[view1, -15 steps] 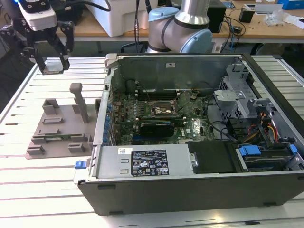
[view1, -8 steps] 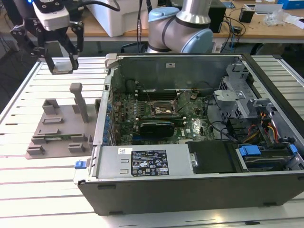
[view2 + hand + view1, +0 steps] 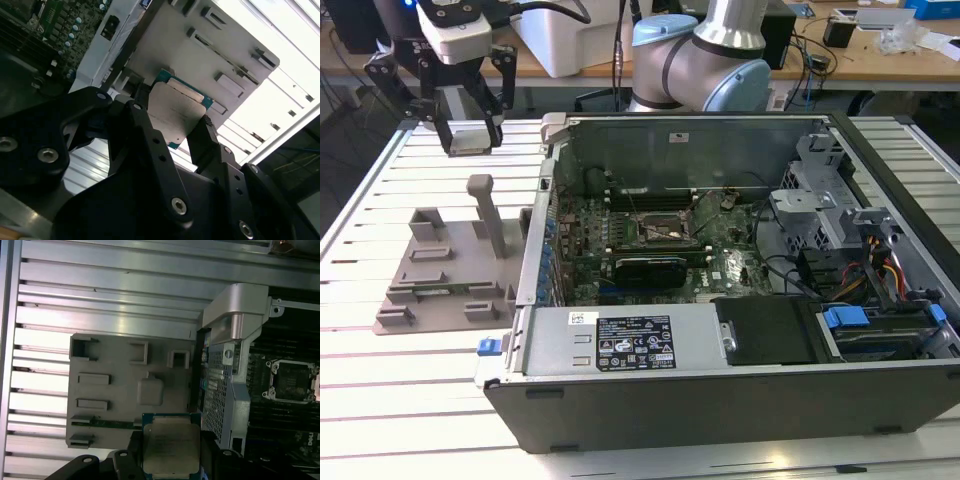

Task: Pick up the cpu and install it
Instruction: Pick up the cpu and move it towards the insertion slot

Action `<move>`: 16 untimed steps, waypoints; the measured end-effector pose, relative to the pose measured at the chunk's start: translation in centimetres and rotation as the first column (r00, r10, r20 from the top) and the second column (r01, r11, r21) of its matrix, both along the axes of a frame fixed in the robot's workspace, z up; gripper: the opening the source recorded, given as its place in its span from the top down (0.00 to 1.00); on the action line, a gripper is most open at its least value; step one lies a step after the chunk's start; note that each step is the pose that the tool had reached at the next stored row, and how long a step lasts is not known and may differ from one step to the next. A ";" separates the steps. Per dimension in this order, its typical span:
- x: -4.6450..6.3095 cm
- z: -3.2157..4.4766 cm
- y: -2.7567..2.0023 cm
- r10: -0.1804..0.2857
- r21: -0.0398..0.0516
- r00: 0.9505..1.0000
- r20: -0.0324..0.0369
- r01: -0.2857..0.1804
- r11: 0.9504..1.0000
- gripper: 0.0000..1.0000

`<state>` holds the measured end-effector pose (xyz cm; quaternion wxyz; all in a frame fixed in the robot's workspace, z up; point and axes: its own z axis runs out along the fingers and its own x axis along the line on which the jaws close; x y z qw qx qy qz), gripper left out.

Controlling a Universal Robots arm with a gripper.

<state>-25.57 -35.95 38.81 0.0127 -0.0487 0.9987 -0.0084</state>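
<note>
The gripper [image 3: 470,135] is clamped on the cpu [image 3: 470,143], holding it in the air over the grey tray [image 3: 440,290], on the exterior view's left of the open pc case [image 3: 720,395]. In both wrist views the chip sits btw the black fingers [image 3: 150,140] (silvery top toward the cams). The mobo socket [image 3: 292,387] lies well apart, inside the case.

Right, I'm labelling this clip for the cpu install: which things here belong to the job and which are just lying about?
Belongs to the job:
black gripper, shut on the flat silvery square cpu
silvery-framed square motherboard socket
grey plastic tray with posts

Just lying about:
grey labelled power supply box
blue plastic drive latch
white box on the back bench
</note>
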 end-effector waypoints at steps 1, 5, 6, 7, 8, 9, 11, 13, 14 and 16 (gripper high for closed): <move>0.3 0.00 0.01 0.000 0.000 1.000 0.000 0.000 1.000 0.45; 1.7 0.00 0.03 0.000 0.000 1.000 0.000 0.000 1.000 0.45; 1.9 0.00 0.03 0.000 0.000 1.000 0.000 0.000 1.000 0.45; 2.2 0.00 0.04 0.000 0.000 1.000 0.000 0.000 1.000 0.45; 2.4 0.00 0.04 0.000 0.000 1.000 0.000 0.000 1.000 0.45; 2.8 -0.01 0.06 0.000 0.000 1.000 0.000 0.000 1.000 0.45; 3.4 -0.01 0.10 0.000 0.000 1.000 -0.001 0.000 1.000 0.45; 4.1 0.00 0.16 0.000 0.000 1.000 -0.001 0.000 1.000 0.45; 4.4 0.00 0.17 0.000 0.000 1.000 -0.001 0.000 1.000 0.45; 5.4 -0.01 0.24 0.000 0.000 1.000 -0.001 0.000 1.000 0.45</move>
